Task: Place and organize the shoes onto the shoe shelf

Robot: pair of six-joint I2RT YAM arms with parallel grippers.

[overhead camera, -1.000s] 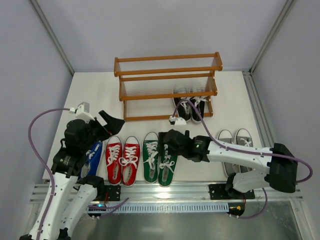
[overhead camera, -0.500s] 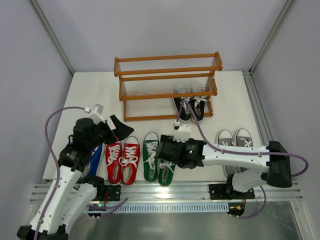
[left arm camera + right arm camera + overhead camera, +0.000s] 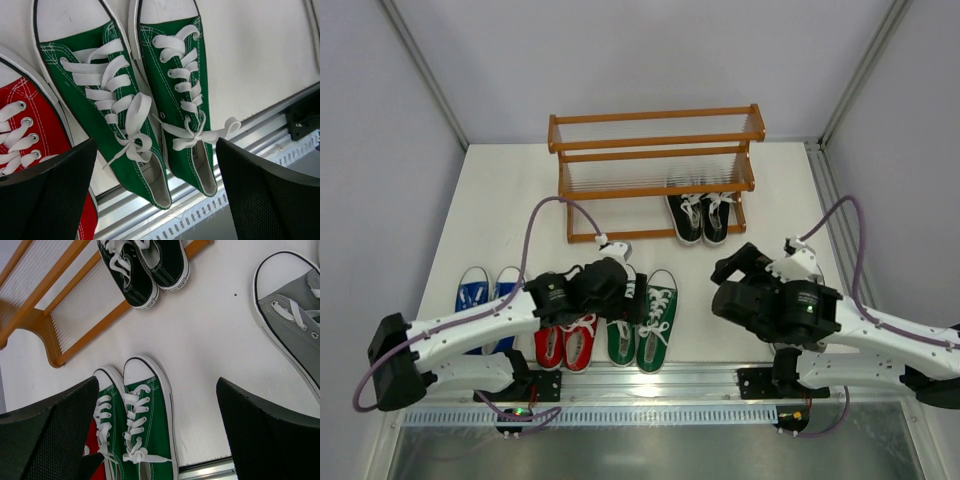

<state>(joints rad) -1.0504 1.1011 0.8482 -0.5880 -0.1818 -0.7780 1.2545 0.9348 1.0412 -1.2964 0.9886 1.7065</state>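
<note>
The orange-brown shoe shelf (image 3: 655, 170) stands at the back of the table. The black shoes (image 3: 700, 216) sit on its lowest tier at the right. The blue shoes (image 3: 485, 293), red shoes (image 3: 565, 343) and green shoes (image 3: 658, 320) lie in a row at the front. My left gripper (image 3: 620, 298) hovers open and empty over the green shoes (image 3: 150, 100), partly hiding the red pair (image 3: 20, 130). My right gripper (image 3: 738, 264) is open and empty to the right of the green shoes (image 3: 150, 430). One grey shoe (image 3: 295, 315) shows in the right wrist view; the right arm hides the grey pair from above.
The upper shelf tiers hold nothing. The right wrist view shows the shelf's lower rail (image 3: 45, 315) with the black shoes (image 3: 145, 270) on it. A metal rail (image 3: 660, 385) runs along the table's near edge. Grey walls close in the left, back and right.
My left arm has swung right from above the blue shoes to above the red and green ones. My right arm has pulled back right from the green shoes to above the grey pair.
</note>
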